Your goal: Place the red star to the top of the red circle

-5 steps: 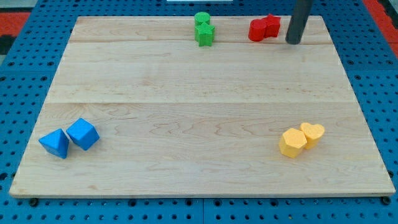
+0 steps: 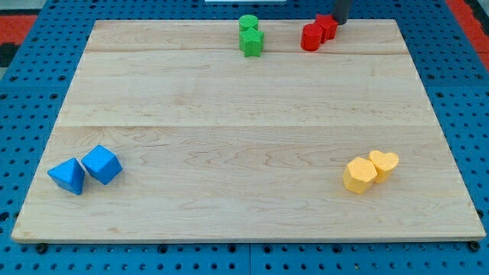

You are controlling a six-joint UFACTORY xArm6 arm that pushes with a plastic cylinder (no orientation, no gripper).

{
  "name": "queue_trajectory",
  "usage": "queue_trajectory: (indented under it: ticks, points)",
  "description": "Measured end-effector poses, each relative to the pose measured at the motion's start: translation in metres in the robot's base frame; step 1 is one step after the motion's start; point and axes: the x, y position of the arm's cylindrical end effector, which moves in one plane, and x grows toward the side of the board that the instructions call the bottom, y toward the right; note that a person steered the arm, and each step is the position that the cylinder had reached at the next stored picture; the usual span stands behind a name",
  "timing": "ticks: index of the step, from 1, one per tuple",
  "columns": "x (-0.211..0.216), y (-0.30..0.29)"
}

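The red star [image 2: 328, 26] lies near the view's top edge of the wooden board [image 2: 244, 107], right of centre. The red circle [image 2: 310, 38] touches it on its lower left. The star sits up and to the right of the circle. My tip [image 2: 340, 23] is at the board's top edge, right against the star's upper right side. Only the short lower end of the rod shows.
Two green blocks [image 2: 250, 35] stand together at the top centre, left of the red pair. Two blue blocks [image 2: 84, 170] lie at the bottom left. A yellow hexagon [image 2: 359, 176] and a yellow heart [image 2: 384, 163] lie at the bottom right.
My tip has moved up and left, from the star's right side to its upper right. The red star and circle have shifted slightly left.
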Motion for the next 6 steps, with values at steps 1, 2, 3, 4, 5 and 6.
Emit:
queue_trajectory:
  ticks: [1,2,3,4,5,6]
  points:
    - [0.000,-0.011]
    - [0.000,-0.013]
    - [-0.001,-0.014]
    - [0.000,-0.025]
    - [0.000,-0.027]
    - [0.000,-0.028]
